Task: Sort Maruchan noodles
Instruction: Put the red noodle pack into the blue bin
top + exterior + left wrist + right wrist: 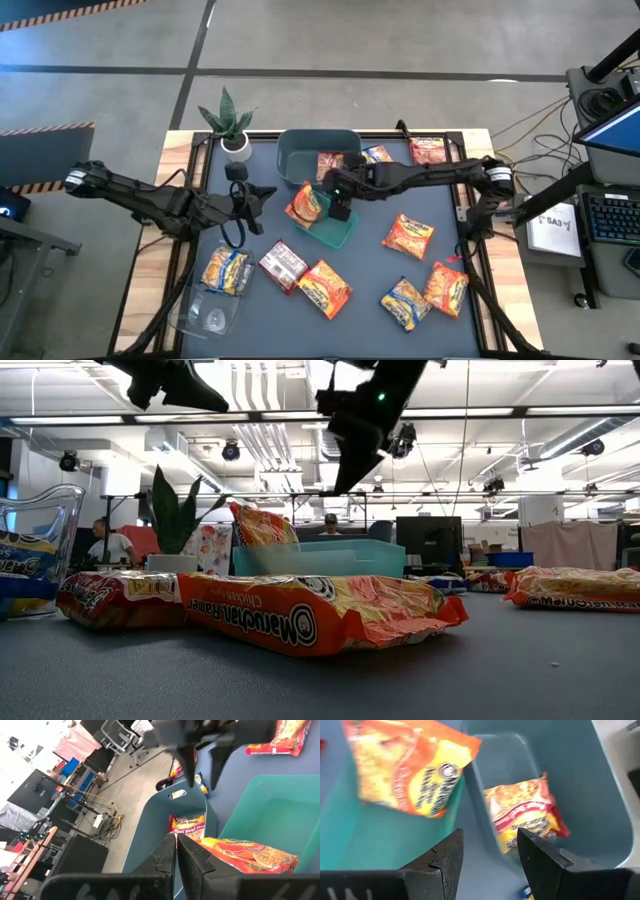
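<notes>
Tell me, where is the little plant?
In the high view the plant stands at the table's far left corner, just left of the grey-teal tub, behind the left arm.

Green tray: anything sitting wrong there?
Yes. An orange packet sits askew on the green tray's left rim, half in and half overhanging the table rather than flat inside. The open right gripper is above the tray. The packet in the grey-teal tub lies fully inside it.
</notes>
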You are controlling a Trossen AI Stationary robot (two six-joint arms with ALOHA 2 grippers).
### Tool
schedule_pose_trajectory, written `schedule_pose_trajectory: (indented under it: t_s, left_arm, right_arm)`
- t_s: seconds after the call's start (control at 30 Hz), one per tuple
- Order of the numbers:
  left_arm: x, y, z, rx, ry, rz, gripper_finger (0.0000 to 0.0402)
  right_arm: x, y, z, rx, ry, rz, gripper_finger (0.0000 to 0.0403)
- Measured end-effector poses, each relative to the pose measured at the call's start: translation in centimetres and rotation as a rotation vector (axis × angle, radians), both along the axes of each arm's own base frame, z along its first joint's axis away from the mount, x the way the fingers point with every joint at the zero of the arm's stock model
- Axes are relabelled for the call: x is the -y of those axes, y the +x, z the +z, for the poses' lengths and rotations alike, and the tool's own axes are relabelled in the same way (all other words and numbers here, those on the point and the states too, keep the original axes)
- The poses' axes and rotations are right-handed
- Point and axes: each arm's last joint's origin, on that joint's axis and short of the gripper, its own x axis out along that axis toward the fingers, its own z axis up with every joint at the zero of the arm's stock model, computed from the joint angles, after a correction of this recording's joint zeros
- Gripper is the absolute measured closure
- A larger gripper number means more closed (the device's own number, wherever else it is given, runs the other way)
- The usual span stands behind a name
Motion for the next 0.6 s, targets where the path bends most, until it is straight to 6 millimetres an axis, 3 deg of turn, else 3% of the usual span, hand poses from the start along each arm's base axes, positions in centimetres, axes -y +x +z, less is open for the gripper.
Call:
schedule_pose_trajectory:
  t_s: [0.33, 0.6]
  left_arm:
    - [0.0, 0.0, 0.0, 0.046, -0.064, 0.022, 0.0401]
    - [0.0, 0.1, 0.0, 0.149, -0.222, 0.077, 0.0401]
  right_arm:
    - [-4.5, -3.8, -0.9, 0.218, 0.069, 0.032, 0.0236]
    - [-5.8, -7.1, -2.6, 0.394, 0.097, 0.075, 0.0237]
